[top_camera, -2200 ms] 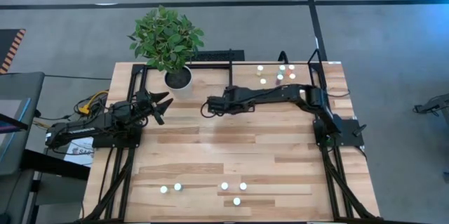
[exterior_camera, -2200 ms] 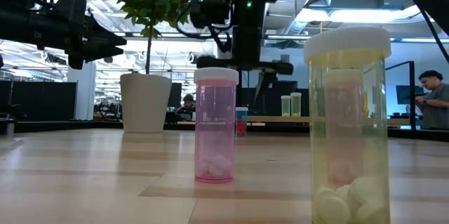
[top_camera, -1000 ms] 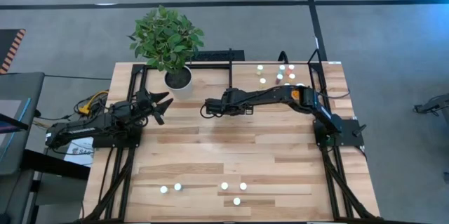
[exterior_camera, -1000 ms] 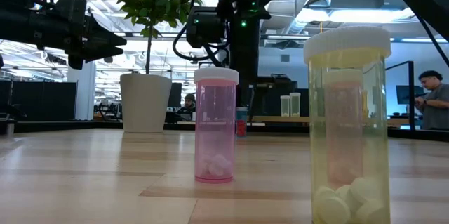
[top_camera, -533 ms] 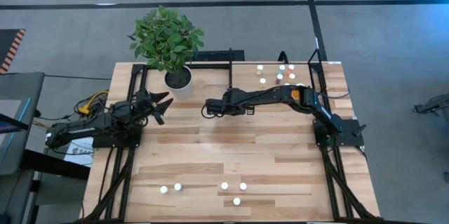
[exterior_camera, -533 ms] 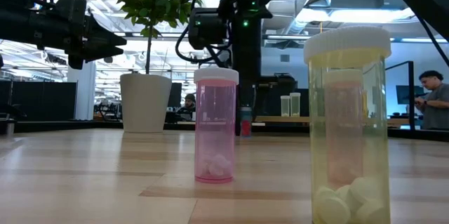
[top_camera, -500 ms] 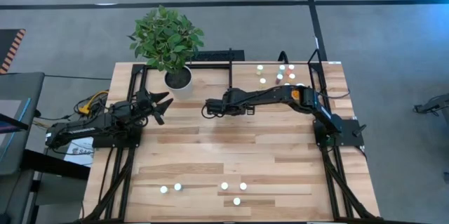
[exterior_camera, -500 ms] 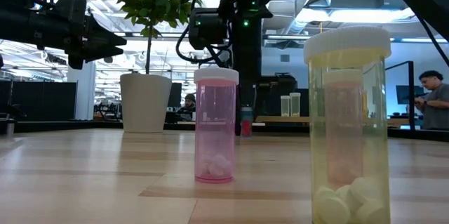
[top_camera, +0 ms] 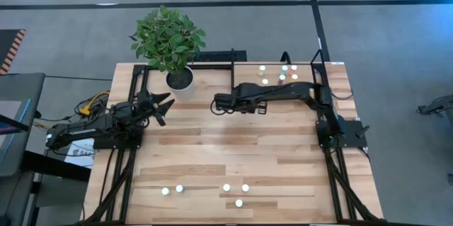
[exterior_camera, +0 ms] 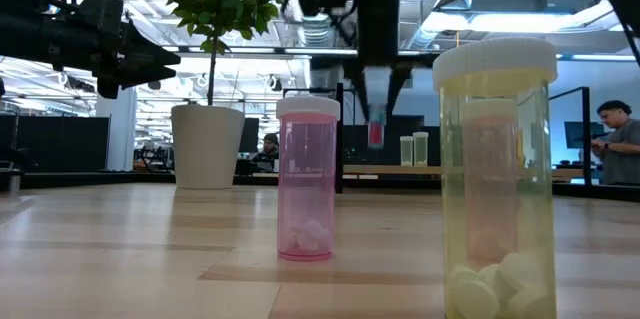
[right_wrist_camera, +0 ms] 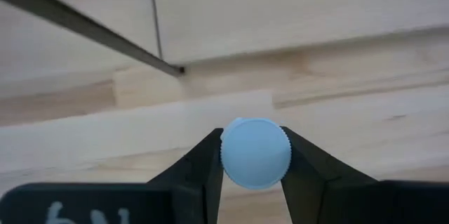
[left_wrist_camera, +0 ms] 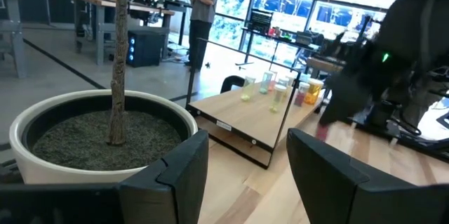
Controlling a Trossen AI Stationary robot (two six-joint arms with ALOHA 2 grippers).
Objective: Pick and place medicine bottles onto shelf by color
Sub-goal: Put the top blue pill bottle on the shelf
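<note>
My right gripper hangs above the table's middle, in front of the shelf's left end, shut on a small reddish medicine bottle with a round white cap. The shelf, a light board in black bars at the far right, bears several bottles standing upright. More bottles stand near the front edge; a pink one and a yellow-green one fill the low view. My left gripper waits open beside the white plant pot. My right gripper pinches the bottle just under its white cap, at the cap's two opposite sides, between its two fingers. The fingers come from above, pointing steeply down. The bottle hangs upright below them, lifted clear of the table.
A potted plant stands at the far left by the left arm. The shelf's black bar runs just beyond the held bottle. Bare planks lie between the arms and the front row of bottles.
My right gripper has risen and drawn back toward the table's right edge and the shelf. The small reddish bottle, which stood on the table between its fingers, now hangs lifted clear, still upright.
</note>
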